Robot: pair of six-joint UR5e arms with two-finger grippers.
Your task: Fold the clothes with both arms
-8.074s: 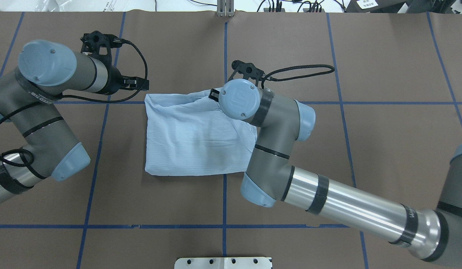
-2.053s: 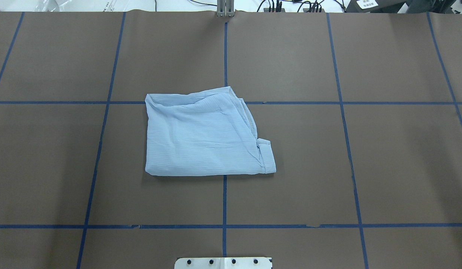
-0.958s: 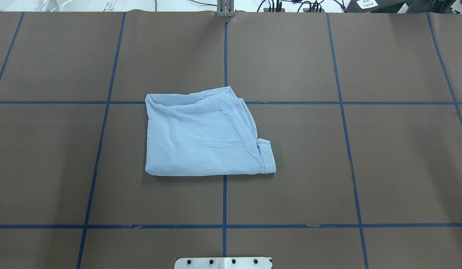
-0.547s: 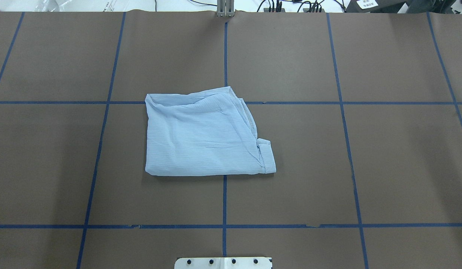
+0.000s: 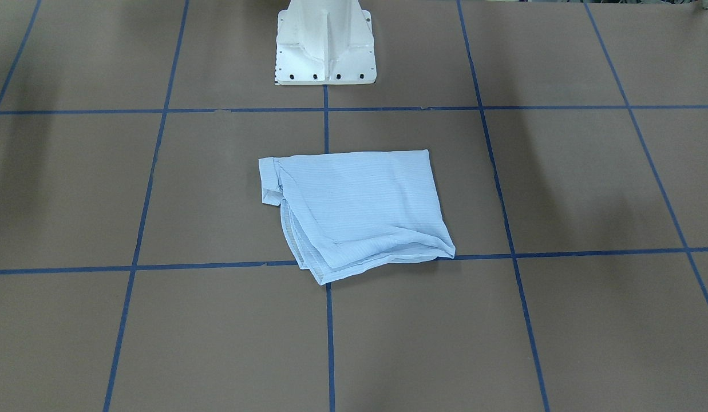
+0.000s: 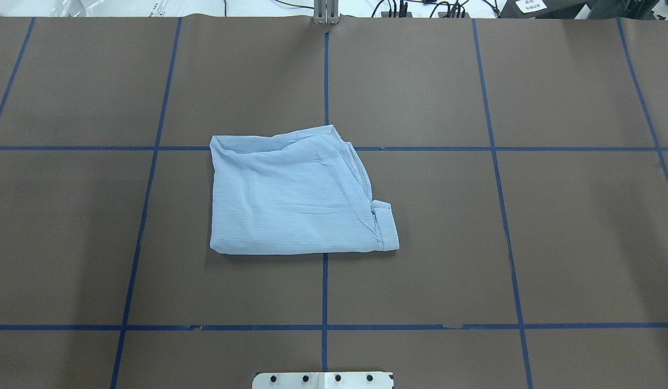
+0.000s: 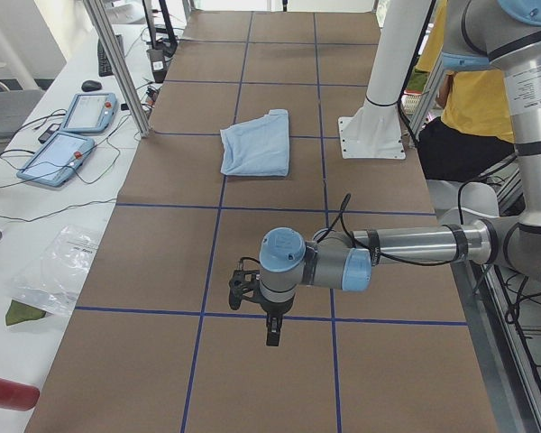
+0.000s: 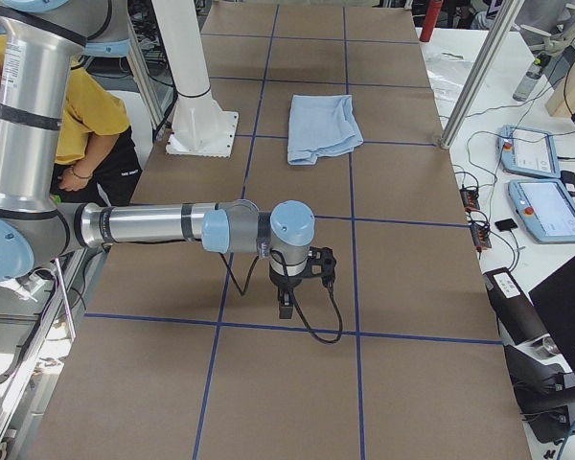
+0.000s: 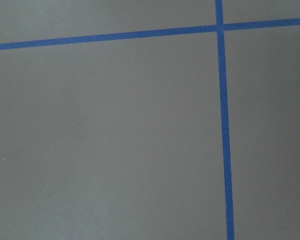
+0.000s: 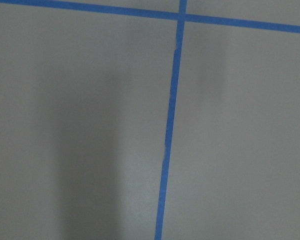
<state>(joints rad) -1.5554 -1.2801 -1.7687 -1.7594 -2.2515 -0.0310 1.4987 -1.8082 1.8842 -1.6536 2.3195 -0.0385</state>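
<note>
Front-facing view: the shirt [image 5: 356, 212] lies folded flat on the table [image 5: 560, 171], near its centre, in front of the base [image 5: 325, 46].
Overhead view: the shirt covers a crossing of tape lines [image 6: 144, 216].
Left view: the left gripper [image 7: 271, 336] points down over the table, well apart from the shirt; whether it is released or clenched cannot be told.
Right view: the right gripper [image 8: 285, 307] does likewise; its state cannot be told.
Wrist views: table surface and tape lines only.
</note>
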